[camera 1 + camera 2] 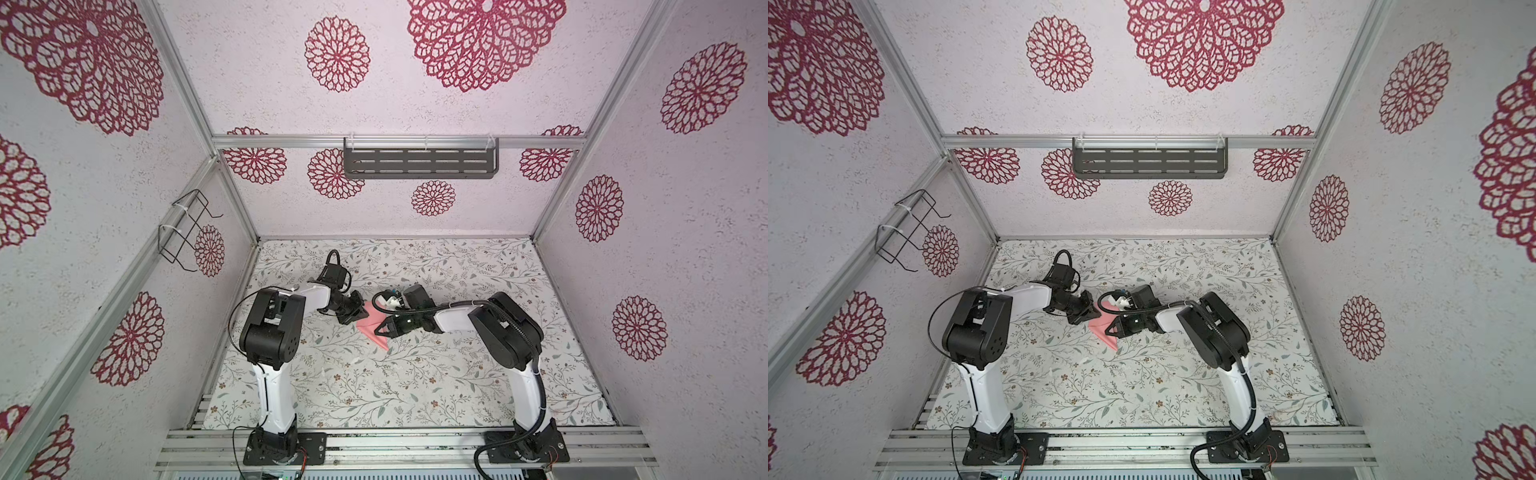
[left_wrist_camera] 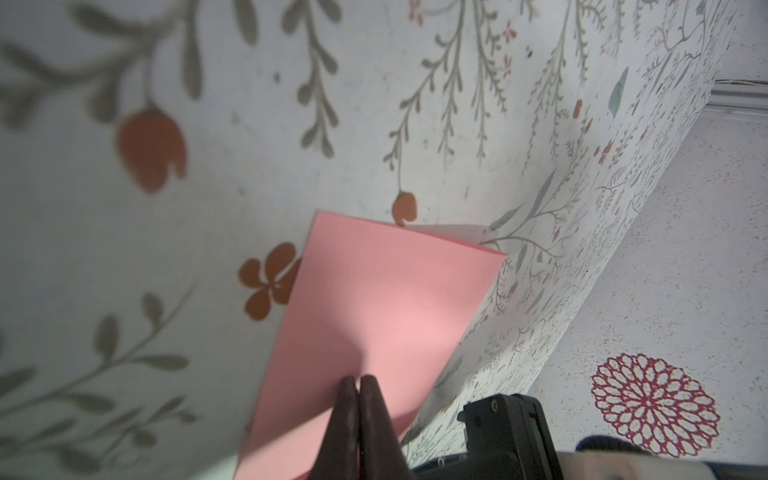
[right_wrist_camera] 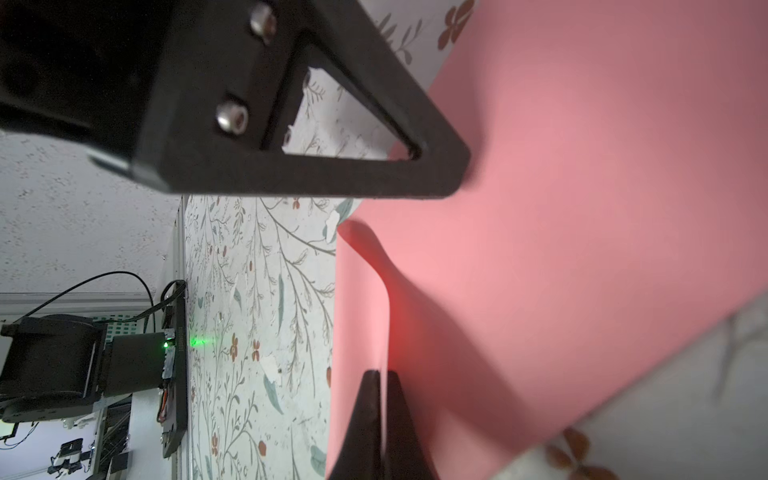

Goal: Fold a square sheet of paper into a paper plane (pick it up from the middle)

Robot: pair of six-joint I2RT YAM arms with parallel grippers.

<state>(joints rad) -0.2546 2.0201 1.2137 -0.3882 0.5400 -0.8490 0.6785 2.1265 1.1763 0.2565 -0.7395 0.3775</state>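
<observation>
**Top views:** One square sheet of paper (image 1: pixel 371 329) (image 1: pixel 1101 328), partly folded, lies near the centre of the worktop (image 1: pixel 374 395). Two end effectors meet it. The left end effector (image 1: pixel 355 312) (image 1: pixel 1085 311) is at its 10 o'clock edge and the right end effector (image 1: pixel 380 330) (image 1: pixel 1109 330) at its 3 o'clock.

**Left wrist view:** The left end effector (image 2: pixel 359 384) is clenched, with its tips set on the sheet's face (image 2: pixel 386 299).

**Right wrist view:** The right end effector (image 3: pixel 381 378) is clenched on one raised flap of the sheet (image 3: pixel 582 208).

Robot lab test cell: aluminium-profile frame (image 1: pixel 270 142), flower-print wall panels (image 1: pixel 257 75), floral tabletop (image 1: pixel 374 386), left arm (image 1: pixel 274 395) and right arm (image 1: pixel 530 386) bolted to slotted rail (image 1: pixel 395 446)
</observation>
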